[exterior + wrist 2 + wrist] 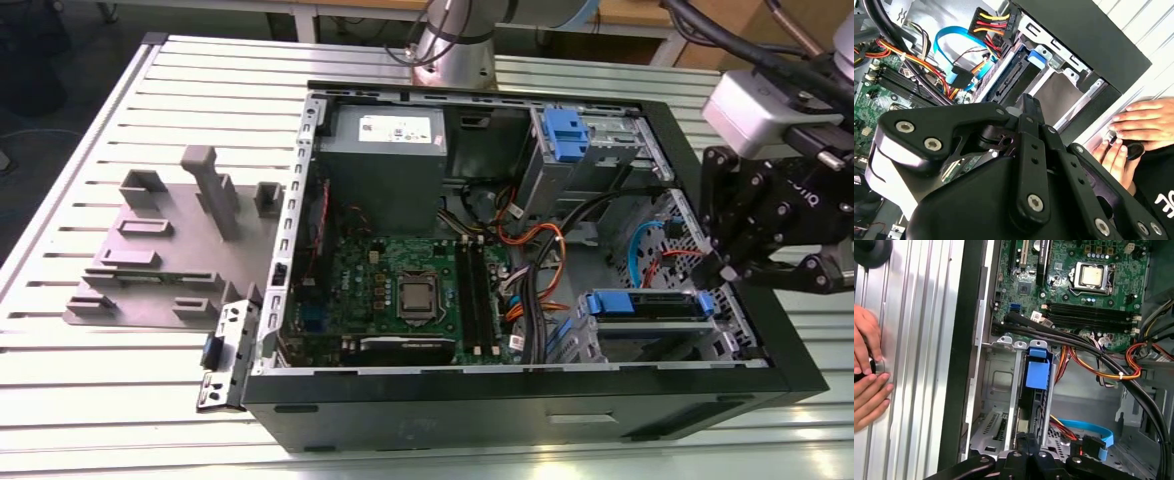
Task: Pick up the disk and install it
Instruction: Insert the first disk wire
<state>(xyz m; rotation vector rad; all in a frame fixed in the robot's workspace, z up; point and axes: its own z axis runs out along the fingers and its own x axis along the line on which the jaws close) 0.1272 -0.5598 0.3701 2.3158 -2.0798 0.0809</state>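
Note:
The disk (pixel 650 306), silver with blue plastic rails, sits in a metal drive bay (pixel 654 340) inside the open computer case (pixel 534 400), near the corner on the exterior view's right. The first wrist view looks down on the disk (pixel 1035 375) edge-on in the bay, blue rail end up. In the second wrist view the disk (pixel 1013 75) lies beyond the black gripper body. My gripper (pixel 763 268) hangs just over the case wall, to the right of the disk and slightly above it. Its tip (pixel 1029 457) points along the disk's end. I cannot tell whether it touches the disk.
Orange, black and blue cables (pixel 541 260) run beside the bay. An upright cage with a blue latch (pixel 566 135) and a grey box (pixel 387 150) stand at the case's back. A person's hands (pixel 866 370) rest on the slatted table (pixel 919 340) beside the case. A grey fixture (pixel 174 250) lies left.

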